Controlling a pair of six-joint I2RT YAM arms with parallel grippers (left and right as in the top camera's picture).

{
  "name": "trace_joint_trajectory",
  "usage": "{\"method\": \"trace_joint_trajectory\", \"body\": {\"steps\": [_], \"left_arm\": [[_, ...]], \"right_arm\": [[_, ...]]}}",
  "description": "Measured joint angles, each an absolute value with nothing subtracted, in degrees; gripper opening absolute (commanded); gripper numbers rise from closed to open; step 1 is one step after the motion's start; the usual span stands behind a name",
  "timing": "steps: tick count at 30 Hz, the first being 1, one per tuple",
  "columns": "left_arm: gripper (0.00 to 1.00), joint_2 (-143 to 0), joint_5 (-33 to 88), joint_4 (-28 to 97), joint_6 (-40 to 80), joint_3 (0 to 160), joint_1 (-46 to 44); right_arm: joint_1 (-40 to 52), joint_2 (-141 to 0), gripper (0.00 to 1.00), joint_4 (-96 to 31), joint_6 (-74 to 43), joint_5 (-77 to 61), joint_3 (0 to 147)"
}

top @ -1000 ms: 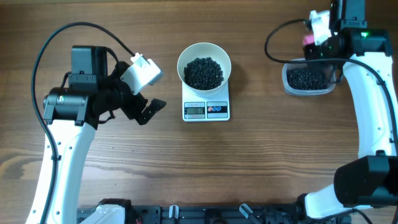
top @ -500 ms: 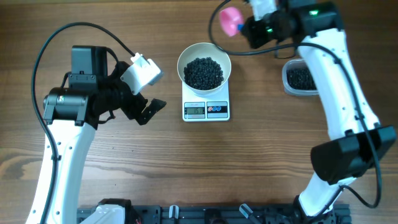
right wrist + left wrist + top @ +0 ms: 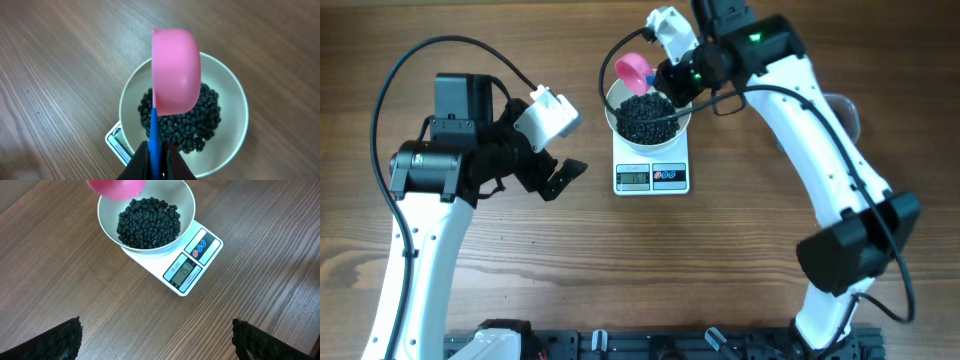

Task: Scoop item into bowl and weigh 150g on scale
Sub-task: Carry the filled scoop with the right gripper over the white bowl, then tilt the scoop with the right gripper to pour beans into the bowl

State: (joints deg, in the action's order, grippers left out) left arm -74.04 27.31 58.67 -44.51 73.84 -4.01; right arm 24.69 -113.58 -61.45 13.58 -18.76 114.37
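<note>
Left claw (image 3: 156, 335) is sitting wide apart and holding nothing, parked on the left side of the counter (image 3: 520, 270) and aimed at the scale.

Centre: the white bowl (image 3: 611, 118) is sitting on the scale (image 3: 652, 178). The beans (image 3: 645, 118) are heaping in the bowl, well apart from the left claw.

Right claw (image 3: 156, 162) is clamping the blue handle (image 3: 154, 130) of the pink scoop (image 3: 175, 70). The scoop is hanging over the bowl's far-left rim. The cup is showing its outside to the wrist cam, so I can't tell what's in it.

Far right: the clear tub (image 3: 850, 115) is mostly hiding behind the right arm.

Step, as I'm reading it: trimming the load to target. The display (image 3: 184, 271) is looking close to target, but the digits are too small to trust.

Doing it well:
- holding the cup inside the rim
- tipping slowly, so beans are dribbling rather than dumping
- not touching bowl or scale, since contact is going to skew the reading
- pausing for the readout to settle

Count: two arms, two claws, one bowl, one scale with three buttons (image 3: 200, 247), one scoop, one tub. Beans are too many to count.
</note>
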Motion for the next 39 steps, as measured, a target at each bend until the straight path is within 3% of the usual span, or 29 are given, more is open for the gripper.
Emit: {"method": "trace_joint_trajectory", "body": {"steps": [13,39], "left_arm": [[1.00,-74.04,27.31,58.65,-44.51,73.84,-4.01],[1.00,-74.04,27.33,58.67,-44.51,73.84,-4.01]], "right_arm": [[24.71,-117.93,0.04,-62.02,12.01,-11.49,114.37],[24.71,-121.47,0.04,-63.31,12.01,-11.53,114.37]]}}
